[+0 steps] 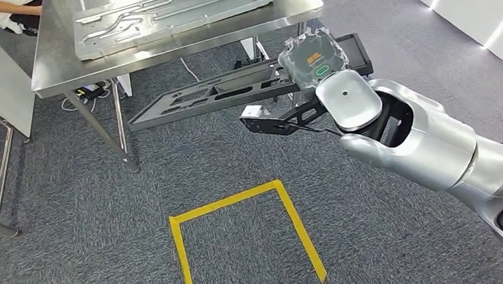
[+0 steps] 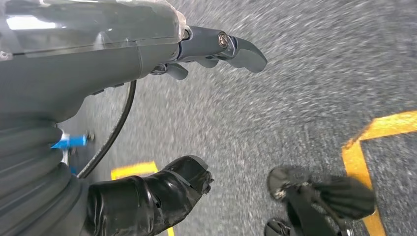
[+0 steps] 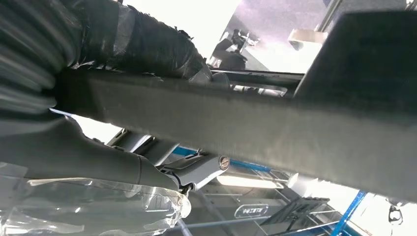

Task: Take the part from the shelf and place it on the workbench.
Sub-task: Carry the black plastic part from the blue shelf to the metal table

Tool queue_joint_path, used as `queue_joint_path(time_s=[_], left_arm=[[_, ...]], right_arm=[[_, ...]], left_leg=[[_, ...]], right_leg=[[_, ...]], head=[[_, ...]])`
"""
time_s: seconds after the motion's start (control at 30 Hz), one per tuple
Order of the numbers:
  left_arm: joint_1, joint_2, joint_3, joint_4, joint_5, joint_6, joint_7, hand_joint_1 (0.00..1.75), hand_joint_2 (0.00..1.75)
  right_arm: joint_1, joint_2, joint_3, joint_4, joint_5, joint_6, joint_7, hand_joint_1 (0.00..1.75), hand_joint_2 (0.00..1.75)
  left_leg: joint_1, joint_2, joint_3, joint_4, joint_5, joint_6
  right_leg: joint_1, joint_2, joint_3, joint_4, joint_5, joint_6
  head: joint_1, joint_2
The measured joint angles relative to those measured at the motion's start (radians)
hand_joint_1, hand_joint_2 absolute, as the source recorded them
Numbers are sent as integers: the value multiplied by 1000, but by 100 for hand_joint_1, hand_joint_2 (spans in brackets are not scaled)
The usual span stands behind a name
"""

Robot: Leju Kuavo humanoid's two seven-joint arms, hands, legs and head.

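Grey carpet (image 1: pixel 93 245) underfoot, marked with a yellow tape outline (image 1: pixel 240 205) low in the middle of the head view. Upper left, a steel workbench (image 1: pixel 57 70) carrying a pressed metal panel (image 1: pixel 168 8) already on top. Right of its legs, the part (image 1: pixel 197 99), a long dark flat piece with cutouts, held level in the air beside the bench edge, lower than the tabletop. Gripped at its right end by the right hand (image 1: pixel 313 57), thumb on one face and fingers on the other in the right wrist view. Left hand (image 2: pixel 147 64) over the floor, fingers apart, holding nothing.
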Motion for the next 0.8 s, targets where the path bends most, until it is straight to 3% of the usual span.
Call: queue_joint_path(time_s=[0.07, 0.1, 0.17, 0.2, 0.27, 0.33, 0.37, 0.4, 0.43, 0.47, 0.53, 0.6, 0.63, 0.67, 0.7, 0.73, 0.8], left_arm=[[-1, -1, 1, 0, 4, 0, 2, 0, 175], [-1, -1, 1, 0, 4, 0, 2, 0, 175], [0, -1, 3, 0, 4, 1, 3, 0, 175], [1, -1, 3, 0, 5, 2, 5, 0, 175], [2, -1, 4, 0, 7, 3, 8, 0, 175], [-1, -2, 5, 0, 10, 3, 11, 0, 175], [-3, -2, 5, 0, 12, 3, 11, 0, 175], [-4, -2, 6, 0, 13, 3, 10, 0, 175], [-4, -3, 6, 0, 16, 3, 7, 0, 175], [-4, -3, 7, 0, 18, 3, 4, 0, 175], [-3, -3, 8, 0, 22, 2, -2, 0, 175], [-3, -3, 9, 0, 23, 3, -2, 0, 175], [-2, -3, 10, 0, 23, 3, 0, 0, 175], [0, -4, 12, 0, 23, 3, 2, 0, 175], [3, -5, 13, 0, 24, 4, 6, 0, 175], [5, -7, 15, 0, 24, 4, 8, 0, 175], [4, -10, 20, 0, 27, 6, 11, 0, 175]], right_arm=[[-15, -10, 2, 11, -3, 6, 14, 175, 175], [-21, -16, 2, 15, -4, 7, 18, 175, 175], [-28, -24, 2, 23, -6, 10, 25, 175, 175], [-30, -27, 2, 25, -8, 12, 27, 175, 175], [-34, -34, 2, 29, -11, 17, 35, 175, 175], [-38, -45, 2, 30, -18, 20, 41, 175, 175], [-39, -50, 3, 31, -21, 22, 43, 175, 175], [-39, -55, 3, 33, -25, 25, 44, 175, 175], [-40, -60, 3, 34, -28, 28, 44, 175, 175], [-41, -64, 4, 35, -30, 31, 44, 175, 175], [-45, -72, 5, 37, -32, 33, 45, 175, 175], [-49, -79, 7, 38, -34, 31, 45, 175, 175], [-50, -81, 8, 38, -34, 29, 44, 175, 175], [-50, -82, 10, 38, -35, 28, 44, 175, 175], [-51, -82, 12, 38, -36, 27, 44, 175, 175], [-51, -82, 13, 38, -37, 27, 44, 175, 175], [-54, -83, 14, 38, -37, 26, 44, 175, 175]], left_leg=[[-12, 32, 60, -116, 38, 11], [-17, 41, 74, -144, 42, 18], [-22, 27, 79, -155, 39, 30], [-20, 16, 84, -161, 41, 34], [-14, -2, 97, -173, 44, 45], [-11, -20, 103, -177, 44, 53], [-10, -32, 103, -177, 43, 55], [-10, -46, 103, -175, 42, 56], [-8, -61, 104, -172, 41, 54], [-5, -77, 104, -168, 38, 51], [0, -108, 97, -149, 29, 37], [4, -134, 82, -132, 23, 23], [5, -147, 75, -131, 25, 16], [8, -160, 71, -133, 28, 10], [10, -163, 68, -133, 29, 5], [9, -148, 61, -123, 22, 1], [5, -81, 22, -41, -20, -4]], right_leg=[[4, -22, 5, 3, -9, 8], [6, -32, 7, 3, -12, 13], [7, -51, 15, 0, -18, 23], [5, -49, 17, 3, -23, 29], [1, -8, -1, 51, -54, 36], [-3, 47, -65, 174, -110, 40], [-4, 58, -102, 237, -130, 42], [-7, 62, -126, 274, -133, 45], [-10, 64, -134, 276, -116, 48], [-14, 67, -124, 242, -84, 52], [-28, 105, -73, 118, -18, 62], [-35, 144, -41, 45, 1, 61], [-33, 147, -38, 41, -4, 55], [-31, 134, -38, 41, -3, 45], [-30, 119, -36, 37, -2, 38], [-30, 105, -33, 34, 0, 30], [-28, 79, -27, 27, 2, 20]], head=[[1, 0], [1, 0], [2, 0], [2, 0], [4, 0], [7, 0], [8, 0], [8, 0], [8, 0], [8, 0], [8, 0], [8, 0], [8, 0], [7, 0], [7, 0], [4, 0], [0, 0]])
